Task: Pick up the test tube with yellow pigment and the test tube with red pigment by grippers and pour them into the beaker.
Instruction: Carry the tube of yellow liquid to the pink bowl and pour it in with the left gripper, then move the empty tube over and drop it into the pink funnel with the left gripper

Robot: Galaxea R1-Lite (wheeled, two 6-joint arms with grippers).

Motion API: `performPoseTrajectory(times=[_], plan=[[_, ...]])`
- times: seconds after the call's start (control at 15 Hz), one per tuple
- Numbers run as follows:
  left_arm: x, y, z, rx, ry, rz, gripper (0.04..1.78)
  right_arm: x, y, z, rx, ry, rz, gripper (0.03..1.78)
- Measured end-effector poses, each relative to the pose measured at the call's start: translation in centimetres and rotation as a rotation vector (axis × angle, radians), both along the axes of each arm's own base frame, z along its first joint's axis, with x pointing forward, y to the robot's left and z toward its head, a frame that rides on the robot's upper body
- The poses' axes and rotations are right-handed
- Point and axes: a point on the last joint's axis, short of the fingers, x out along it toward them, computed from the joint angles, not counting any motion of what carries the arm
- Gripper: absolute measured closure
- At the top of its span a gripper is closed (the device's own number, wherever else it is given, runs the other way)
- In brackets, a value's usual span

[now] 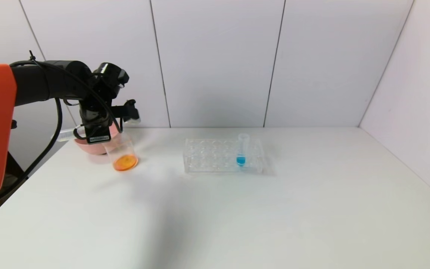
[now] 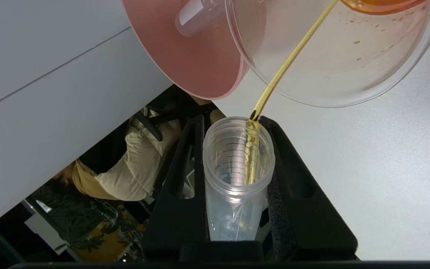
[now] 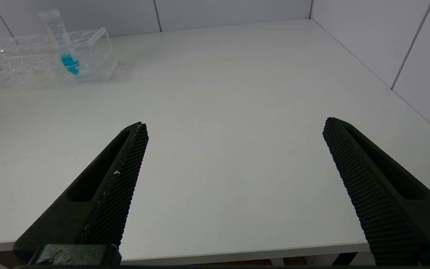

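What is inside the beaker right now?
The beaker holds a shallow orange pool, and a thin yellow stream runs in from the test tube with yellow pigment clamped in the left gripper. The gripper hides the beaker's rim in the head view.

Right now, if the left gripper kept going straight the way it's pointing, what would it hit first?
Probably the beaker: the left gripper, shut on the yellow tube, aims straight at its open mouth. The pink bowl sits just beside it; depth is unclear.

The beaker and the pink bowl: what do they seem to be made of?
Beaker: clear glossy plastic or glass, cannot tell which; the orange liquid shows through its wall. Pink bowl: opaque matte plastic, probably, with an even colour and a thin rim.
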Motion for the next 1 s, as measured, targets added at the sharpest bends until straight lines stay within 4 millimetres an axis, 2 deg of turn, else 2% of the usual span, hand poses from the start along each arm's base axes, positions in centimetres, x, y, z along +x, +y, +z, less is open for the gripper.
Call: performPoseTrajectory(times=[0.4, 0.6, 0.8, 1.0], plan=[[0.1, -0.1, 0.1, -0.015, -0.012, -0.007, 1.35, 0.0, 0.0, 0.0, 0.000, 0.000, 0.000, 0.10], [-0.3, -0.3, 0.5, -0.087, -0.026, -0.034, 1.35, 0.0, 0.0, 0.0, 0.000, 0.000, 0.000, 0.10], [-0.9, 0.0, 1.1, -0.309, -0.065, -0.021, 1.35, 0.0, 0.0, 0.0, 0.000, 0.000, 0.000, 0.10], [-1.4, 1.9, 2.5, -0.550, -0.149, 0.027, 1.35, 0.0, 0.0, 0.0, 0.000, 0.000, 0.000, 0.10]])
